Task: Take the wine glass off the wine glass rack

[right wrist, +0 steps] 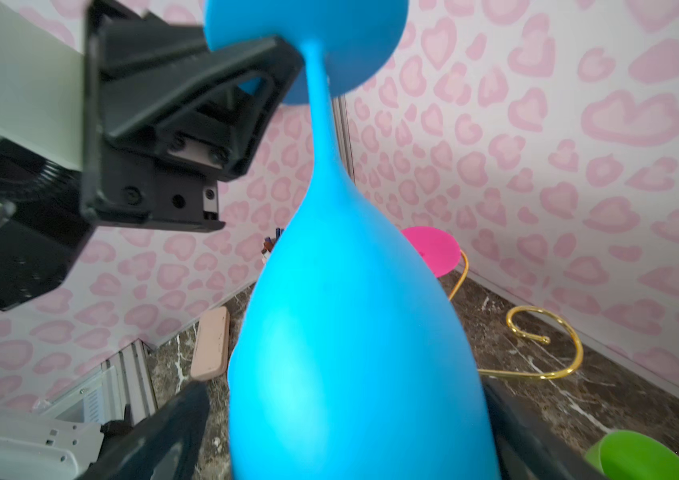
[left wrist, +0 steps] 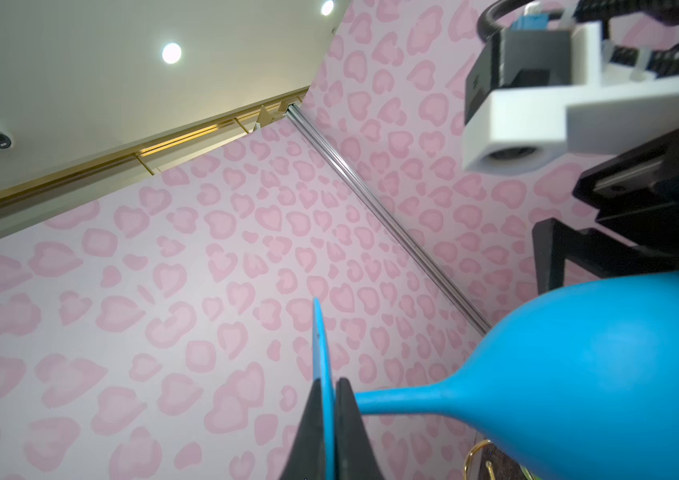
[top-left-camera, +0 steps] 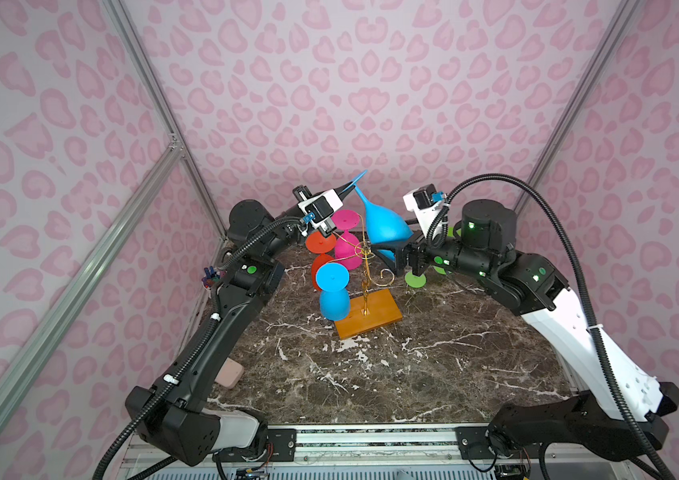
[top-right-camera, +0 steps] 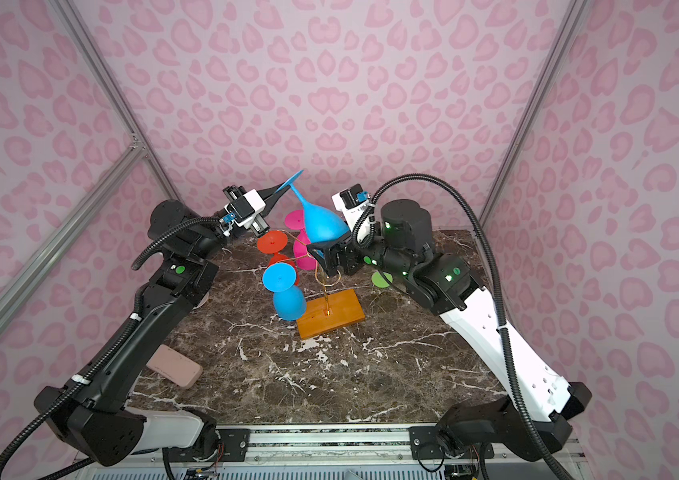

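Jaws first: the left jaws pinch the foot edge of the blue wine glass [top-left-camera: 383, 226], held tilted, foot up, above the wine glass rack [top-left-camera: 383, 313]; the right jaws stand spread around its bowl. I'd hold that pinch firm, ease the right jaws straight back, then lift clear of the magenta glass [top-left-camera: 346, 255] hanging just beside.

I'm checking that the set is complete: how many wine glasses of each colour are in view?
Blue: 2, the held blue glass and the hanging blue glass
Pink: 1, the pink glass
Red: 1, the red glass
Green: 2, the green glasses, partly hidden
Total: 6
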Available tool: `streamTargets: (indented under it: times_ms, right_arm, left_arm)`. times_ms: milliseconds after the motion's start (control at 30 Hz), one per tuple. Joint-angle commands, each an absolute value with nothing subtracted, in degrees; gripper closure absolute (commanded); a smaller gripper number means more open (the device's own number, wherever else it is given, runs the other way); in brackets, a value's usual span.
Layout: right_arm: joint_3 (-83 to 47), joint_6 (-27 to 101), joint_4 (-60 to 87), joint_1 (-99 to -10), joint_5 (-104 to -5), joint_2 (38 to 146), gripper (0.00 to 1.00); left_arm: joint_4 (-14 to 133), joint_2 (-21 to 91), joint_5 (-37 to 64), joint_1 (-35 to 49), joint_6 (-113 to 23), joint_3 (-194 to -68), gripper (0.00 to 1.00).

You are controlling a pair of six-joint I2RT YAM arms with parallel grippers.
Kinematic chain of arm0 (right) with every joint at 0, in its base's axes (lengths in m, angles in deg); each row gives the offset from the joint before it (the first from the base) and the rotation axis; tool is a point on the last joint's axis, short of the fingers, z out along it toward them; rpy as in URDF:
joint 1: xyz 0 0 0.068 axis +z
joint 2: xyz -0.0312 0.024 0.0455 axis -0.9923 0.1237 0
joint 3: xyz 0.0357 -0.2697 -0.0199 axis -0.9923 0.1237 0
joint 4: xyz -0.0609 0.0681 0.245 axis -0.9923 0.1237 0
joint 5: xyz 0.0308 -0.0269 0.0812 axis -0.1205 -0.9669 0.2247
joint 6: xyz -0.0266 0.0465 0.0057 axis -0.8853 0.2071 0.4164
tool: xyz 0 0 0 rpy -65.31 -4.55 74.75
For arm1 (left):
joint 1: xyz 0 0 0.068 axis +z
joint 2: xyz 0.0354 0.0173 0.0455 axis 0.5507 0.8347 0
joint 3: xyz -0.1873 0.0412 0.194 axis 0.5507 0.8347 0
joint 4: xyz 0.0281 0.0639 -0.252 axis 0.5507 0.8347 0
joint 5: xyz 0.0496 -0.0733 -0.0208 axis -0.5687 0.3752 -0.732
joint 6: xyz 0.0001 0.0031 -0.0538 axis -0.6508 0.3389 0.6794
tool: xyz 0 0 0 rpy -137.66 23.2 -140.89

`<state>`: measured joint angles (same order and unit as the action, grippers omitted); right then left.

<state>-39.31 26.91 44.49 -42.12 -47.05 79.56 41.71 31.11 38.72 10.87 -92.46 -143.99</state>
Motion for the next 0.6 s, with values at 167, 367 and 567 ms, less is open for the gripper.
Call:
streamTargets:
  times_ms: [167,367,567]
  right_arm:
    - [-23.9,30.7,23.5,-46.1,-43.1,65.8,0.02]
    - [-16.2,35.4,16.3,-52.4,-41.9,60.7,0.24]
    - [-17.1,36.5,14.1,-53.4,-40.2,65.0,0.35]
  left_arm:
    - [37.5,32.8,31.3,15.1,-73.9,-143.9,0.97]
    - [35.3,33.5,34.1,17.1,-64.2,-143.3,0.97]
    - [34.4,33.6,36.1,17.2,-60.2,-142.9,0.97]
